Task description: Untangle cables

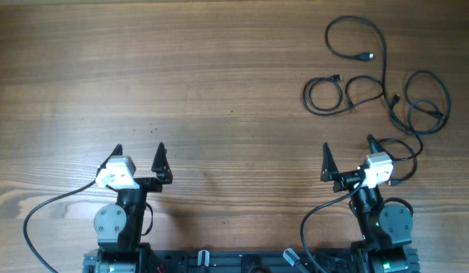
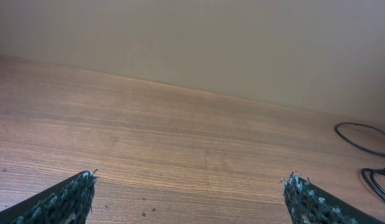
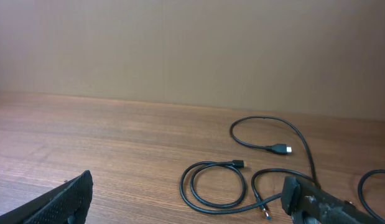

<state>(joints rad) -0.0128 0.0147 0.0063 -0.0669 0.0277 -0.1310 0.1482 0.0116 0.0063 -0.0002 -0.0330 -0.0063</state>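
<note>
- Where the brown wood-grain table [image 1: 219,68] ends at its far edge, a plain beige wall [image 2: 242,37] rises behind it.
- Thin black flexible cables [image 1: 385,68] with small plug ends lie on the table's far right part, ahead of the right arm, in loose overlapping loops.
- Their spread runs longest from the far edge back toward the right arm; two visible plugs point rightward.
- Black-fingered left gripper [image 1: 139,147]: jaws wide apart, empty, well apart from the cables.
- Black-fingered right gripper [image 1: 348,144]: jaws wide apart, empty, near the closest loop.
</note>
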